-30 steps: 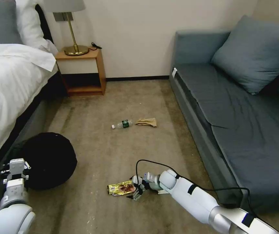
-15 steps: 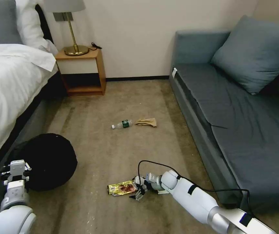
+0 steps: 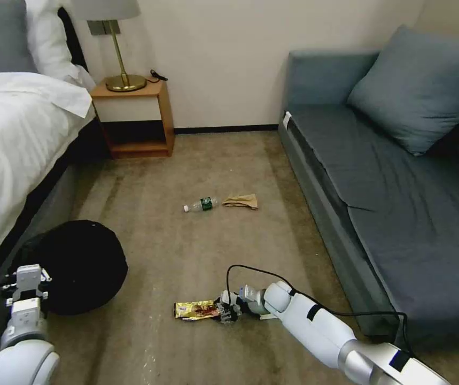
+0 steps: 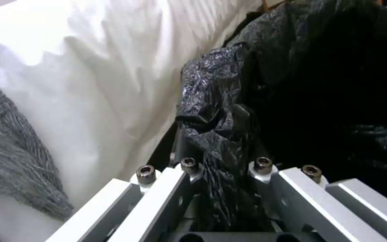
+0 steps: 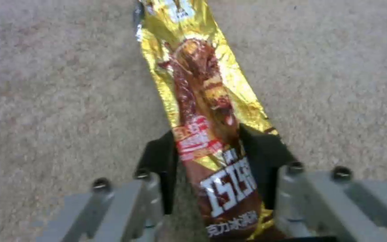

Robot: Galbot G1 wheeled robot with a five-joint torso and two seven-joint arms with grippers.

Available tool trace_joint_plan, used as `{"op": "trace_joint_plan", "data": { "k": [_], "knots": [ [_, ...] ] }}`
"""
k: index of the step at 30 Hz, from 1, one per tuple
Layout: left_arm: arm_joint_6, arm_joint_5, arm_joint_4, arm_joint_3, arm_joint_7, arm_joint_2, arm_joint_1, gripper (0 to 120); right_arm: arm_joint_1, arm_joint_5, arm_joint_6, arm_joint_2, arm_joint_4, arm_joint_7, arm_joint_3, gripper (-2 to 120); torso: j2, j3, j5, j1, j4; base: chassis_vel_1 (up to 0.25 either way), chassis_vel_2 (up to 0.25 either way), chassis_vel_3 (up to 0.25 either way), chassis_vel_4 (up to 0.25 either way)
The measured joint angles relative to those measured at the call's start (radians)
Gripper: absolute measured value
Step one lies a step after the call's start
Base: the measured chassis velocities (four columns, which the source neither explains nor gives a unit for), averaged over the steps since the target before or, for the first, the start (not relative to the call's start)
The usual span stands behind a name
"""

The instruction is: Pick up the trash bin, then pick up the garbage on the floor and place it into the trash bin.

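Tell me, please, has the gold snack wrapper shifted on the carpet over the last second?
Yes, slightly: the gold snack wrapper has slid toward the trash bin, away from the sofa, and looks narrower, with the right claw closing on its end.

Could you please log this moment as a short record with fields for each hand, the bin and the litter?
left hand: shut on the bag rim of the bin, beside the bed
right hand: low at the carpet, fingers closing on the gold wrapper
bin: near the bed, black bag lining it
bottle: lying on the carpet, farther off
paper scrap: on the carpet just beside the bottle
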State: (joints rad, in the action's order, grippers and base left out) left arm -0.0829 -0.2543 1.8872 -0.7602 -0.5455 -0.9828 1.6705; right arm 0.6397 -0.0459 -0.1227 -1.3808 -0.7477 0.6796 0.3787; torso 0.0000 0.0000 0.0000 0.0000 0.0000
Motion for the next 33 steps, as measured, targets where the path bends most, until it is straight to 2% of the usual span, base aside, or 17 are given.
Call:
{"op": "trace_joint_plan", "data": {
  "k": [3,5,7,10,24,29,30,31,33],
  "knots": [
    [0.002,0.0,0.0,0.0,0.0,0.0,0.0,7,0.001,0.006,0.002,0.008,-0.012,0.002,0.0,28,0.0,0.0,0.0,0.0,0.0,0.0,0.0,0.0,0.0],
    [0.009,0.0,0.0,-0.001,0.001,0.002,0.003,7,0.001,0.012,0.004,0.02,-0.022,0.004,0.0,16,0.0,0.0,0.0,0.0,0.0,0.0,0.0,0.0,0.0],
    [0.01,0.0,0.0,-0.001,0.002,0.003,0.004,7,0.001,0.014,0.005,0.025,-0.025,0.004,0.0,13,0.0,0.0,0.0,0.0,0.0,0.0,0.0,0.0,0.0],
    [-0.003,0.012,-0.011,-0.002,0.002,0.007,0.01,7,0.001,0.016,0.007,0.037,-0.03,0.005,-0.003,0,0.0,0.0,0.0,0.0,-0.0001,0.0,0.0,0.0,0.0],
    [0.017,0.026,-0.018,-0.003,0.005,0.0,0.029,7,0.022,0.041,0.007,0.046,-0.073,0.009,-0.06,0,0.0,0.0,0.0,0.0,0.0,0.0,0.0,0.0,0.0],
    [0.01,0.039,-0.019,-0.004,0.005,-0.004,0.034,7,0.045,0.125,0.024,0.094,-0.208,0.001,-0.084,0,0.0,0.0,0.0001,0.0,-0.0001,0.0,0.0,0.0,0.0],
    [0.027,0.041,-0.018,0.0,0.006,-0.014,0.033,7,0.056,0.212,0.044,0.117,-0.318,-0.006,-0.107,0,0.0,0.0,0.0,0.0,-0.0001,0.0,0.0,0.0,0.0],
    [0.027,0.041,-0.018,0.0,0.006,-0.014,0.033,7,0.056,0.212,0.044,0.117,-0.318,-0.006,-0.107,0,0.0,0.0,0.0,0.0,-0.0001,0.0,0.0,0.0,0.0],
    [0.049,0.048,-0.018,0.009,0.012,-0.026,0.027,7,0.06,0.306,0.07,0.132,-0.419,-0.025,-0.119,0,0.0,0.0,0.0,0.0,0.0,0.0,0.0,0.0,0.0]
  ]
}}
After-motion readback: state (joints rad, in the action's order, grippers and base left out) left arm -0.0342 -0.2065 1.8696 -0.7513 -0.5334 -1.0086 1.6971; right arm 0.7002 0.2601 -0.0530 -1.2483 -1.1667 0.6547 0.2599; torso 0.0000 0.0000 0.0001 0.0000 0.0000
